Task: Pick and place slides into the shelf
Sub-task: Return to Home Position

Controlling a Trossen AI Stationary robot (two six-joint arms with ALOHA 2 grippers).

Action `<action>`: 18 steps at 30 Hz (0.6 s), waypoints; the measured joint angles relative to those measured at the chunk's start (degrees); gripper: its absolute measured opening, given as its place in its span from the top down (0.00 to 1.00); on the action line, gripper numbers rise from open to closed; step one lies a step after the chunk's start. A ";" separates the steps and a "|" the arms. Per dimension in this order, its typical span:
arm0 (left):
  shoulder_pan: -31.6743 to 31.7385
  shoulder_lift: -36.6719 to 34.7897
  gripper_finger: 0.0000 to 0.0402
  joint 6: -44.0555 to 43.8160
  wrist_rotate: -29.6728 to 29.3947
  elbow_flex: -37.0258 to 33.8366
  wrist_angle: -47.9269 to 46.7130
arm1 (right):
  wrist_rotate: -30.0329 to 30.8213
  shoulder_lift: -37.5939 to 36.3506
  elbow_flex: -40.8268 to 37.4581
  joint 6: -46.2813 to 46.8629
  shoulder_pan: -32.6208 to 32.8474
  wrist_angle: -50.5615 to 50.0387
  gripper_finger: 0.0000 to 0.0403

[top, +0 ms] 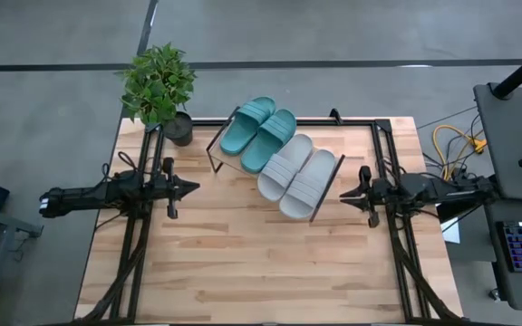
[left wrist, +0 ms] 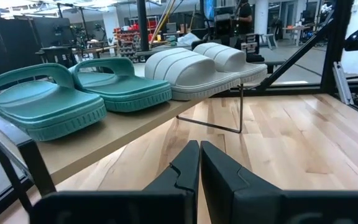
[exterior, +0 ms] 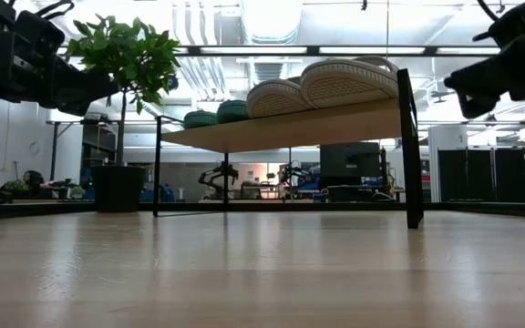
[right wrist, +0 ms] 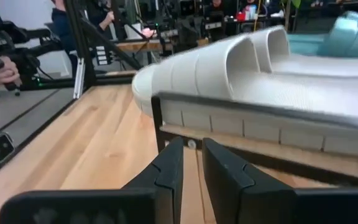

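Observation:
Two teal slides (top: 259, 133) and two light grey slides (top: 297, 175) lie side by side, soles down, on the slanted wooden shelf (exterior: 290, 129) at the table's far middle. In the left wrist view the teal slides (left wrist: 73, 99) and the grey slides (left wrist: 197, 68) sit in a row on the shelf board (left wrist: 104, 148). My left gripper (top: 194, 187) hovers left of the shelf, level and shut. My right gripper (top: 343, 194) hovers just right of the shelf. Its fingers (right wrist: 173, 162) stand a narrow gap apart with nothing between them, pointing at the nearest grey slide (right wrist: 229, 68).
A potted plant (top: 159, 86) stands at the table's far left corner, close to the shelf's left end. The shelf's black wire frame (right wrist: 260, 109) stands close in front of my right gripper. Bare wooden tabletop (top: 261, 263) stretches from the shelf to the near edge.

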 joint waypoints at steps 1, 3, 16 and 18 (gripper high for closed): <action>0.00 0.04 1.00 0.00 0.16 0.00 0.00 | -0.01 -0.26 -0.43 0.00 -0.01 -0.01 0.87; 0.00 0.25 1.00 0.00 0.41 0.00 -0.08 | -0.10 -0.64 -1.10 -0.01 -0.02 0.11 0.87; 0.00 1.29 1.00 -1.51 4.06 -0.12 -0.15 | -1.57 0.17 -1.21 -4.85 0.07 0.30 0.87; 0.00 1.43 1.00 -1.49 4.08 -0.13 -0.15 | -1.88 1.18 -1.21 -4.85 0.07 0.29 0.87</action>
